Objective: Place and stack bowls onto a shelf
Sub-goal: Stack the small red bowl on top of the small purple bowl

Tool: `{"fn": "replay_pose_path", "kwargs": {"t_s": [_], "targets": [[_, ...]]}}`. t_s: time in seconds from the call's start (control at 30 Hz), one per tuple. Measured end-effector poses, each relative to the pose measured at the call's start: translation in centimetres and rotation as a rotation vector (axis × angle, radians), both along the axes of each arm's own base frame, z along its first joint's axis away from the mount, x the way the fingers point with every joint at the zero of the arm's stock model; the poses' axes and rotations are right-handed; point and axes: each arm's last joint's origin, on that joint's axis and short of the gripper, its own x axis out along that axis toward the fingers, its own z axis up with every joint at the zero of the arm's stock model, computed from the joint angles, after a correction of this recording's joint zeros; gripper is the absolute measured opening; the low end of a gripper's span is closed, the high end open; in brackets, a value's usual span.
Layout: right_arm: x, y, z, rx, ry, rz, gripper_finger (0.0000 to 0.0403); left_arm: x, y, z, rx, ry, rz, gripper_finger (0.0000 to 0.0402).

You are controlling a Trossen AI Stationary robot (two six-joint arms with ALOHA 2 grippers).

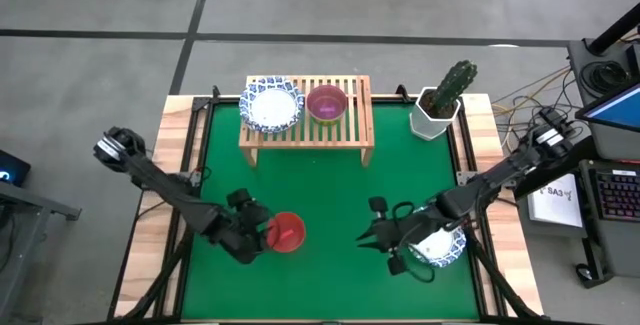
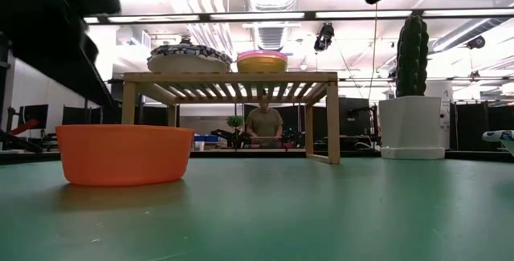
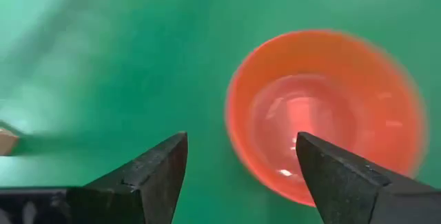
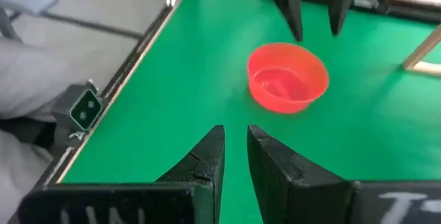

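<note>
At the near side of the green table (image 1: 330,195), the left gripper (image 1: 262,237) sits low with its two dark fingers (image 3: 148,176) spread wide apart. It holds nothing. The red bowl (image 1: 287,232) sits on the mat right in front of it. One finger looks like it is at the bowl's rim, but it is hard to tell if they touch.

Also on the near side, to the right, is the right gripper (image 1: 372,237). Its fingers (image 4: 207,158) are almost together, with only a thin gap, and nothing is between them. It points across the mat at the red bowl, well apart from it. A white bowl with a blue rim (image 1: 440,245) sits on the mat under the right arm, partly hidden.

Farther back stands the wooden shelf (image 1: 358,130). On its slatted top are two bowls side by side. One is a wide white bowl with a blue pattern (image 1: 271,105), at the left end. The purple bowl (image 1: 327,102) is just beside it, near the middle.

At the far right corner is a cactus (image 1: 452,87) in a white pot (image 1: 432,120). Beyond the table, a person (image 2: 263,122) is in the room.
</note>
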Motion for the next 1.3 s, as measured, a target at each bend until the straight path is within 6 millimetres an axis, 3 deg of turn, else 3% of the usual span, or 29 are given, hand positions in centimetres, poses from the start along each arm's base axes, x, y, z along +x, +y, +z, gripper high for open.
{"fn": "replay_pose_path", "kwargs": {"t_s": [0.27,0.57,0.73,0.97,1.03,1.17,1.3], "targets": [[-2.4,-1.4,0.0,0.013,-0.104,0.001,0.0054,1.9,1.9,-1.7,-0.007,0.135,0.003,0.0239],[-2.7,-1.6,0.2,0.01,-0.117,0.006,0.0054,2.7,2.0,-2.6,-0.056,0.162,-0.004,0.0198],[-2.7,-1.6,0.2,0.006,-0.117,0.008,0.0054,2.8,2.0,-2.8,-0.067,0.16,0.004,0.0136],[-2.7,-1.6,0.2,0.004,-0.116,0.009,0.0054,3.0,1.9,-2.8,-0.115,0.119,0.063,0.0016],[-2.7,-1.6,0.2,0.004,-0.115,0.01,0.0054,3.0,1.8,-2.6,-0.143,0.104,0.102,0.0008],[-2.7,-1.6,0.1,0.0,-0.104,0.011,0.0054,4.1,1.5,0.1,-0.195,0.063,0.159,0.0002],[-2.9,-1.7,-0.3,-0.004,-0.059,0.002,0.0054,5.9,1.4,6.0,-0.168,0.051,0.122,0.0001]]}}
